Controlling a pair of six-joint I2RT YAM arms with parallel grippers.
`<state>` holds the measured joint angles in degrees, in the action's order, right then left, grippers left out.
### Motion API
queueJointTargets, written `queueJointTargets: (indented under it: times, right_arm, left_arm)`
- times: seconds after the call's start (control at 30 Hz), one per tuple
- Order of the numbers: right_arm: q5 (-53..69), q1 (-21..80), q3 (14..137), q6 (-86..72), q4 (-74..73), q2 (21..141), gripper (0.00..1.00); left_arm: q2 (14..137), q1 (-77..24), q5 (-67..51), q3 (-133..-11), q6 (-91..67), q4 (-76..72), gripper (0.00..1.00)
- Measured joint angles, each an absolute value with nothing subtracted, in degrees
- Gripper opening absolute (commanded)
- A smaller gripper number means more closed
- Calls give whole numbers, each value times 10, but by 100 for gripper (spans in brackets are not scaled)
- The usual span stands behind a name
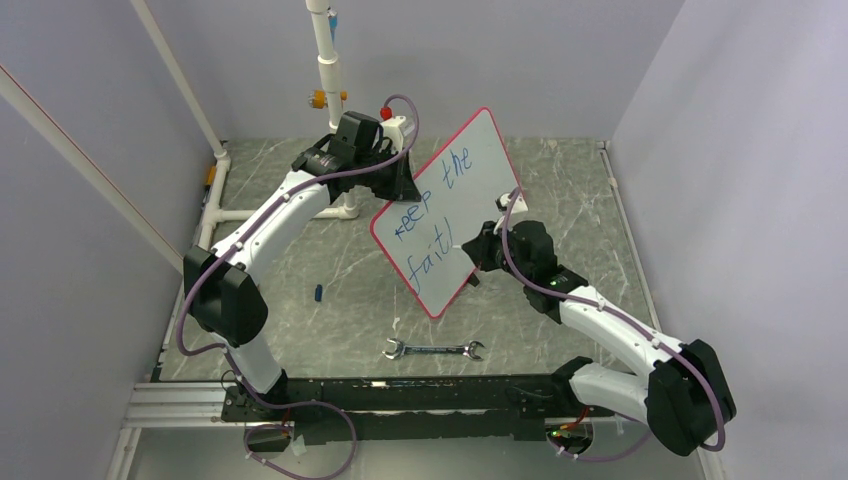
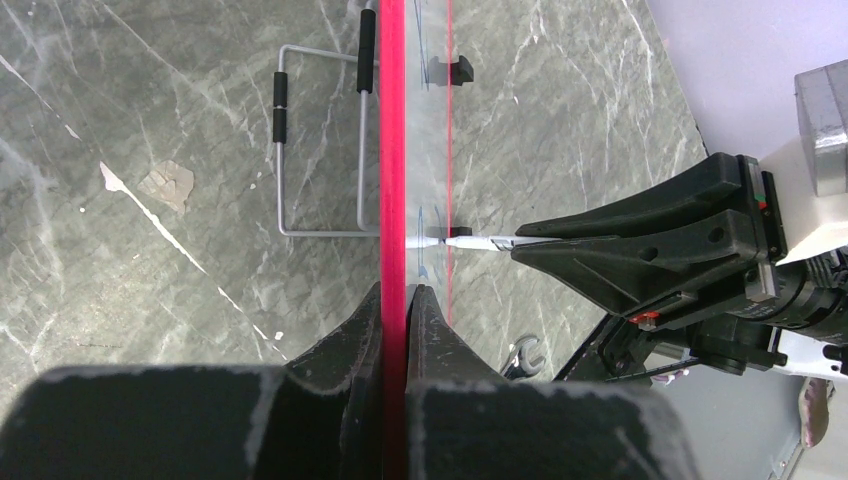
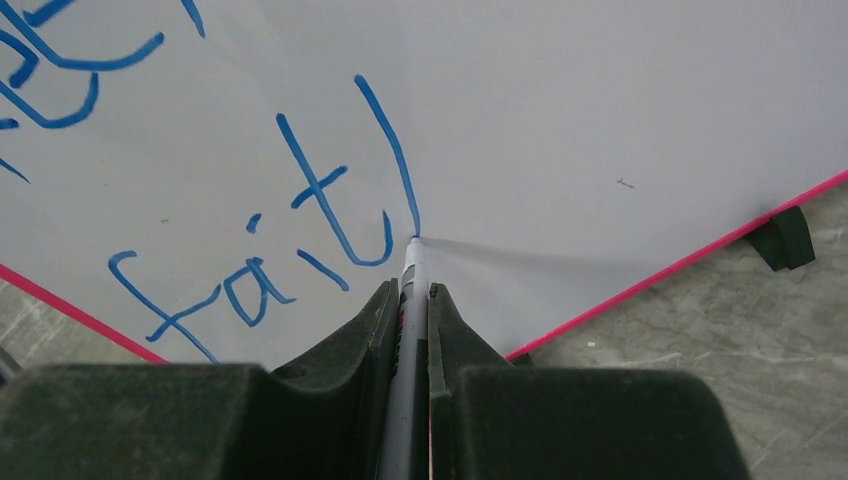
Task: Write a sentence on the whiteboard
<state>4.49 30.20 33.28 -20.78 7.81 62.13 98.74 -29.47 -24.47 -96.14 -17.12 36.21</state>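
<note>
left fingers (image 2: 352, 345) pinch whiteboard (image 1: 472, 185) rim | right fingers (image 3: 362, 335) clamp marker (image 3: 406, 295), tip on whiteboard

1. The left arm (image 1: 265, 225) is formed of smooth white shells set between bulky black joint housings.
2. The right arm (image 1: 620, 330) is built alike, and a small green light (image 1: 553, 283) is seen on its black forearm block.
3. Pale purple cables (image 1: 181, 318) are looped outside both arms, from joint to joint.
4. The left gripper (image 2: 400, 292) is shown with matt black, wedge-shaped fingers (image 2: 340, 350), scuffed grey along the back edges.
5. The right gripper (image 3: 408, 290) is fitted with like black fingers (image 3: 350, 340); in the left wrist view, small red and green marks are seen behind them, ahead of a white housing.
</note>
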Motion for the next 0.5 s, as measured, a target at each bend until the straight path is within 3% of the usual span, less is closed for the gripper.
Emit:
queueJointTargets:
  times: [0.5]
  right_arm:
    - [29,302,398,-196,73,657,0]
  left_arm:
    - [987,-295,-244,-961,-171,362,0]
